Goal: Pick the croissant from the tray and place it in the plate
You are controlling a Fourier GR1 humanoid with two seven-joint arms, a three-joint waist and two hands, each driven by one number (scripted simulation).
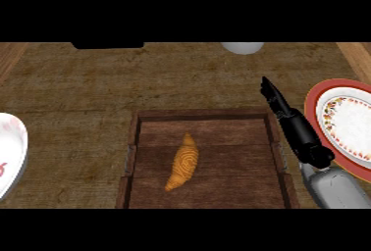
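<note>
Croissant [182, 164] lies flat in tray [203, 114], left of centre; right hand [293, 130] over tray's right rim, fingers straight, holding nothing; plate [311, 110] just right of hand. Risks: descending fingers may strike rim; pinch on tapered end may let croissant pivot.

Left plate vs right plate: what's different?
The right plate has a red rim and a floral band; the left plate is white with pink marks. The right plate lies beside the right hand; the left plate lies far from it. Both are cut by the view's edge.
</note>
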